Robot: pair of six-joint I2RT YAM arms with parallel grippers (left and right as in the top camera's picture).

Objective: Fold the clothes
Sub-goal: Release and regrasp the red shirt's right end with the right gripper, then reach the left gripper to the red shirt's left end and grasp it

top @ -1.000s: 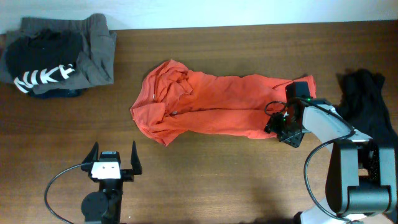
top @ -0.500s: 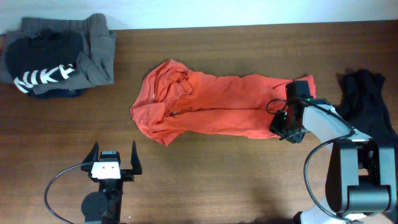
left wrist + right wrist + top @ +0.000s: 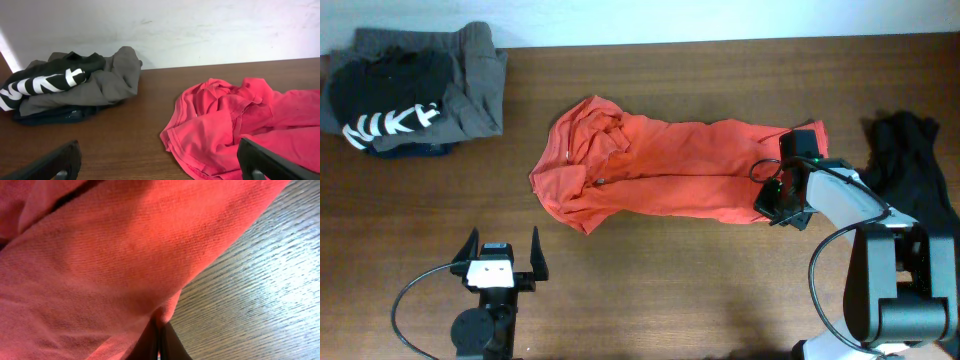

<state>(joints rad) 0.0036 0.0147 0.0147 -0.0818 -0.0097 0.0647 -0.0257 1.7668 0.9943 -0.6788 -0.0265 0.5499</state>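
The clothes at hand are a red-orange shirt (image 3: 660,175), lying crumpled and stretched left to right across the middle of the table. My right gripper (image 3: 772,206) is at the shirt's lower right corner. In the right wrist view the jaws (image 3: 160,336) are shut on a pinched fold of the shirt's edge (image 3: 100,265), just above the wood. Well short of the shirt, near the front left edge, my left gripper (image 3: 503,241) stands open and holds nothing. The left wrist view shows the shirt's bunched collar end (image 3: 235,125) ahead of that gripper (image 3: 159,156).
A folded pile of grey and black garments with white lettering (image 3: 410,95) sits at the back left corner, also in the left wrist view (image 3: 70,82). A black garment (image 3: 910,160) lies at the right edge beside the right arm's base. A white wall (image 3: 200,25) borders the table's far side.
The right gripper's jaws have closed on the shirt's lower right edge and shifted slightly toward it. The left arm and the other garments have not moved.
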